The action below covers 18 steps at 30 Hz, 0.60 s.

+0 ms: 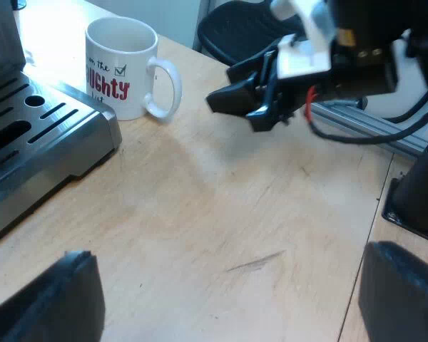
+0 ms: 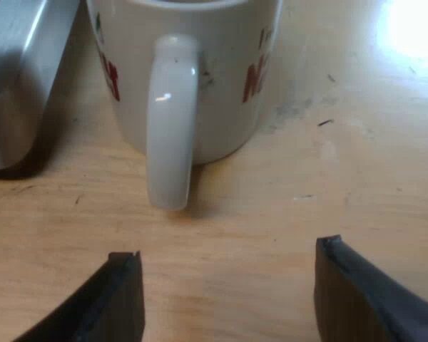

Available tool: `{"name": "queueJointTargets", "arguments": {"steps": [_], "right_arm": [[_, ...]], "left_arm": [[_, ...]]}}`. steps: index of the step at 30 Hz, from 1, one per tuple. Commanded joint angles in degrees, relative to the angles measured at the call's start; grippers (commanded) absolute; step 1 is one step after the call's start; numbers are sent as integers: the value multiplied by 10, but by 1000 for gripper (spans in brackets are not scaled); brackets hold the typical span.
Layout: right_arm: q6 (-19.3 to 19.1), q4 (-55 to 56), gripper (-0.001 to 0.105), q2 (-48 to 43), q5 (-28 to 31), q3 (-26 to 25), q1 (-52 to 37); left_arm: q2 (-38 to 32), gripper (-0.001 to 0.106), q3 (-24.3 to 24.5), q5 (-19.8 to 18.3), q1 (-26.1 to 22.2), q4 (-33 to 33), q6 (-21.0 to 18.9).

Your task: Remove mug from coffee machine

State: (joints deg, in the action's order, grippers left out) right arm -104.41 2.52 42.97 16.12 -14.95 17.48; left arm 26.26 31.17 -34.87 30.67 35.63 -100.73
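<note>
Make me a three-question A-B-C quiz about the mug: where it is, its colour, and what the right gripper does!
1. Where is the mug? A) on the table beside the drip tray B) on the drip tray C) in a gripper
2. The mug's colour? A) blue B) white with red letters C) black
3. The right gripper is: A) shut on the mug B) shut, empty C) open
Answers: 1A, it stands on the table; 2B, white sides, red print; 3C, fingers apart, short of the handle.
</note>
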Motion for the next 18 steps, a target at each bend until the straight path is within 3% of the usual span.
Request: {"name": "queueJointTargets", "arguments": {"steps": [1,3,8,11,13,18], "right_arm": [[-3,93,55,-66,0,-27,2],[-3,141,55,-93,0,-48,2],[-3,260,55,-134,0,-109,2],[-2,326,55,-135,-9,-160,2],[-2,359,55,-135,-48,-205,2],[-16,366,55,-135,-121,-283,2]], "left_arm": [[0,87,0,4,2,-8,-7],[0,87,0,10,2,-8,-7],[0,87,0,86,2,-8,-35],[0,87,7,68,2,-10,-45],[0,87,17,37,2,-16,-45],[0,87,47,50,1,-22,-45]]}}
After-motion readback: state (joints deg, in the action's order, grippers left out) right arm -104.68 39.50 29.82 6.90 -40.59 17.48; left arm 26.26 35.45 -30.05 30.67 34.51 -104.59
